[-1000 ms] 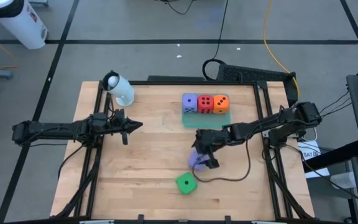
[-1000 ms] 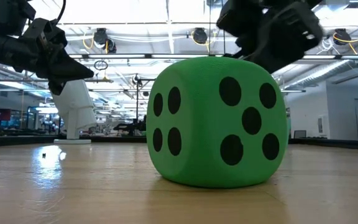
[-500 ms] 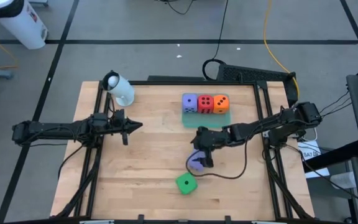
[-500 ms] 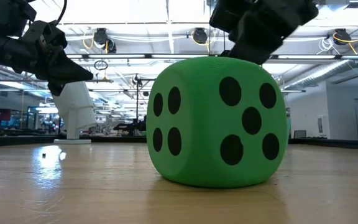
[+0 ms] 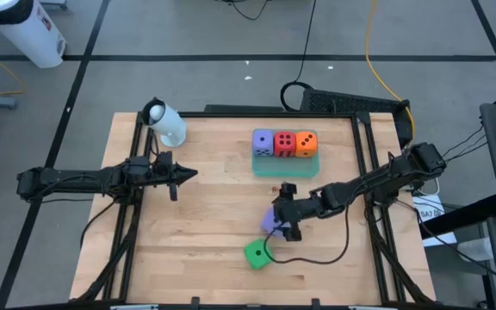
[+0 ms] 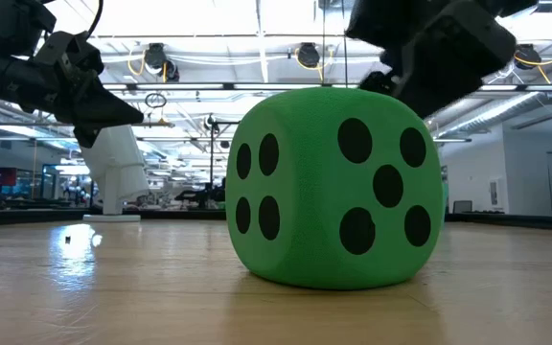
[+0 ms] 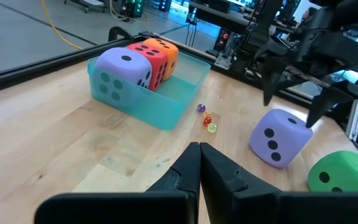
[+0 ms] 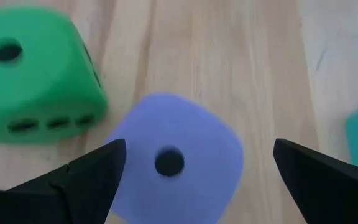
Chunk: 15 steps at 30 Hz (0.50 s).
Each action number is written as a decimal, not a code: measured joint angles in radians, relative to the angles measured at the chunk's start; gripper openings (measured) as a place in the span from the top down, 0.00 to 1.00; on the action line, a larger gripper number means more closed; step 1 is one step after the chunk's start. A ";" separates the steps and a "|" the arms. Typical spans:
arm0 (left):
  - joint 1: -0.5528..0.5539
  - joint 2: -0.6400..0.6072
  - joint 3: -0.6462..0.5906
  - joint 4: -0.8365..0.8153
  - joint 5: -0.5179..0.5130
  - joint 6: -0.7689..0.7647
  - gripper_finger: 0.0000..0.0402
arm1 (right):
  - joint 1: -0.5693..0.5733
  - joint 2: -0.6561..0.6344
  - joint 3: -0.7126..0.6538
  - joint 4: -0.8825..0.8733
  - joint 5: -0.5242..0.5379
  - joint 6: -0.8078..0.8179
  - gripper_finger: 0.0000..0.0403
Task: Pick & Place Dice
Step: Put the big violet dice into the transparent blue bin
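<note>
Wooden table is seen from above, with a green tray near its far edge already holding three dice: purple, red and orange. Over the last second the right gripper has been turned while staying over the loose purple die, which is now framed between its fingers in the wrist view. The pick of the fourth die is thus judged about to begin; the green die lies just beside, untouched. The fingers are spread wide on either side of the purple die, and nothing is held; no contact is visible. The left gripper is kept waiting over the table's left side, fingers pressed together, empty.
</note>
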 joint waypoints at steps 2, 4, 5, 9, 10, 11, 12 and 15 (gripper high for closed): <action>0.000 0.000 0.000 0.000 0.000 -0.011 0.96 | -0.001 -0.001 0.001 -0.023 0.001 0.035 0.01; 0.000 0.000 0.000 0.000 0.000 -0.022 0.96 | -0.003 -0.002 0.001 -0.044 0.002 0.068 0.01; 0.000 0.000 0.000 -0.001 0.000 -0.023 0.96 | -0.003 -0.002 0.001 -0.054 0.002 0.074 0.01; 0.000 0.000 0.000 -0.003 0.000 -0.026 0.96 | -0.004 -0.002 0.001 -0.088 -0.001 0.087 0.01; 0.000 0.000 0.000 -0.003 0.000 -0.026 0.96 | -0.004 -0.002 0.001 -0.096 -0.013 0.081 0.01; 0.000 0.000 0.000 -0.003 0.000 -0.026 0.96 | -0.005 -0.002 0.002 -0.106 -0.042 0.062 0.01; 0.000 0.000 0.000 -0.003 0.000 -0.026 0.96 | -0.005 -0.003 0.002 -0.116 -0.077 0.038 0.01; 0.000 0.000 0.000 -0.003 0.000 -0.026 0.96 | -0.003 -0.002 0.002 -0.132 -0.177 -0.035 0.01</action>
